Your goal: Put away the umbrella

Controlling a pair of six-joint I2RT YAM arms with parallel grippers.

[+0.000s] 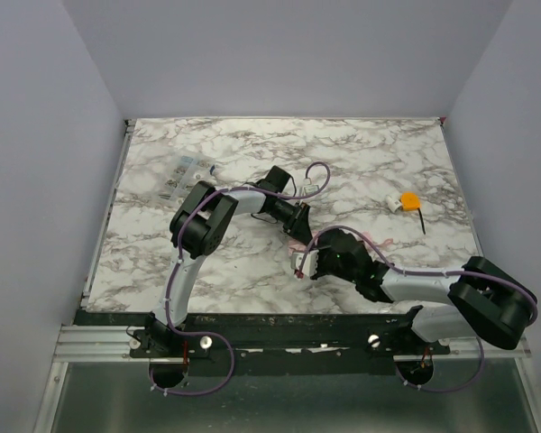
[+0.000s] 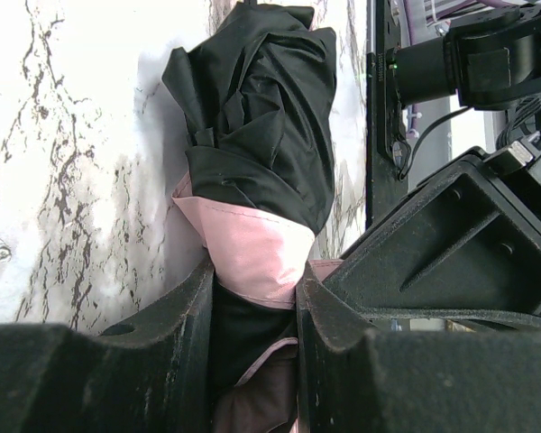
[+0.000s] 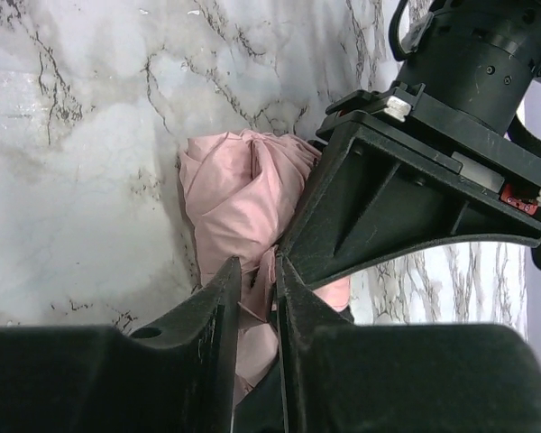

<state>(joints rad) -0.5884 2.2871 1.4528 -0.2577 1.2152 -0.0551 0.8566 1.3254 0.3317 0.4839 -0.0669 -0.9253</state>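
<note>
The umbrella (image 1: 299,242) lies at mid-table between my two grippers; from above only slivers of pink fabric show. In the left wrist view it is a bundle of black fabric (image 2: 257,135) with a pale pink fold below it. My left gripper (image 2: 254,281) is shut on that pink fold, and from above it (image 1: 298,222) sits at the umbrella's far side. In the right wrist view the crumpled pink umbrella (image 3: 234,189) runs down between narrow jaws. My right gripper (image 3: 257,266) is shut on its fabric, close beside the left gripper's body (image 3: 388,198). Shaft and handle are hidden.
A small orange object (image 1: 409,200) with a thin black stick (image 1: 421,222) lies at the right of the marble table (image 1: 361,153). A clear packet (image 1: 185,176) lies at the far left. Both grippers crowd together at mid-table (image 1: 308,262).
</note>
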